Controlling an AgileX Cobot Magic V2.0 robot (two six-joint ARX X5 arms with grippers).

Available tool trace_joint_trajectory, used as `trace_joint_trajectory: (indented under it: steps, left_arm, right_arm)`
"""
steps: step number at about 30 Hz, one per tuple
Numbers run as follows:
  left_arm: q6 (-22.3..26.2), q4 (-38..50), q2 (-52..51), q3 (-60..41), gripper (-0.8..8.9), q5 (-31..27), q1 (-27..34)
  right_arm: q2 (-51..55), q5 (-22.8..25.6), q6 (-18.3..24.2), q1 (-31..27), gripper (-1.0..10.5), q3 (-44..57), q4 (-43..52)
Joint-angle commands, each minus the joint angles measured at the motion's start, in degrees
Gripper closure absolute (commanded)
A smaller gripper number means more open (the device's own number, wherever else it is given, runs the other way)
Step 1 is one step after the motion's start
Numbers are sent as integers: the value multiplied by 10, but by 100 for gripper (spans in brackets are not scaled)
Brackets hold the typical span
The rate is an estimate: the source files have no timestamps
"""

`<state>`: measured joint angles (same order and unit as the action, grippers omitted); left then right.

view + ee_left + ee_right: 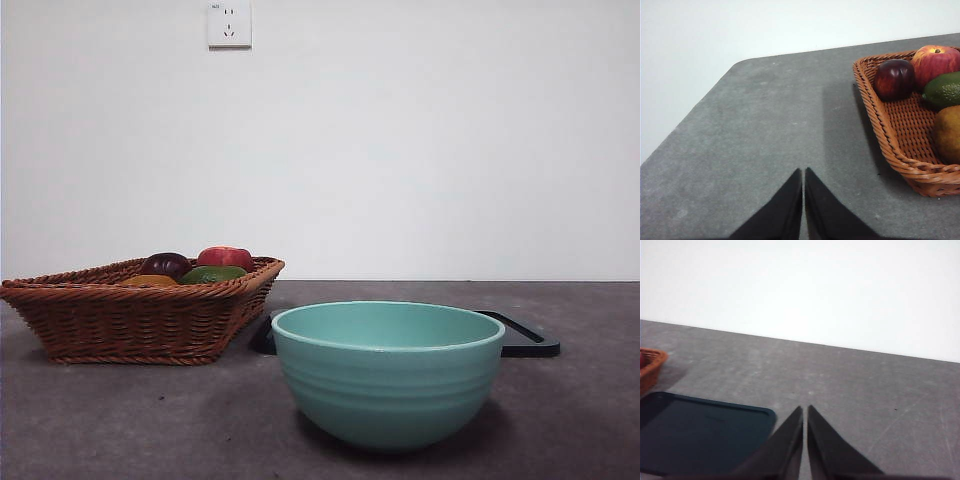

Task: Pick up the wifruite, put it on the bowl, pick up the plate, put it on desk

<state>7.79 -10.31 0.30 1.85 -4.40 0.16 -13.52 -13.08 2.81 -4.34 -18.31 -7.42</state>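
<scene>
Wifruite (947, 134) lies in wicker basket (140, 320) at 9 o'clock of the empty bowl (388, 375) on the desk (150, 420), dark plate (525, 338) behind bowl; left hand (803, 172) and right hand (805, 410) both closed, empty.

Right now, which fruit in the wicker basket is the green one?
The bumpy dark green fruit, lying between the red apple-like fruit and the orange-brown fruit.
</scene>
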Motion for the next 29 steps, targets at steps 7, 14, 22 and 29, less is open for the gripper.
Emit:
trace_joint_trajectory:
  steps: [7,14,22,29]
  left_arm:
    - [-6,-4,-1,-12,806,-2,2]
    - [-6,-4,-1,-12,806,-2,2]
    - [-6,-4,-1,-12,806,-2,2]
    - [-6,-4,-1,-12,806,-2,2]
  right_arm:
    - [90,1,1,-3,940,119,49]
    - [126,16,-29,-3,940,174,48]
    - [133,38,-29,-3,940,177,16]
    - [133,50,-35,-3,940,177,-23]
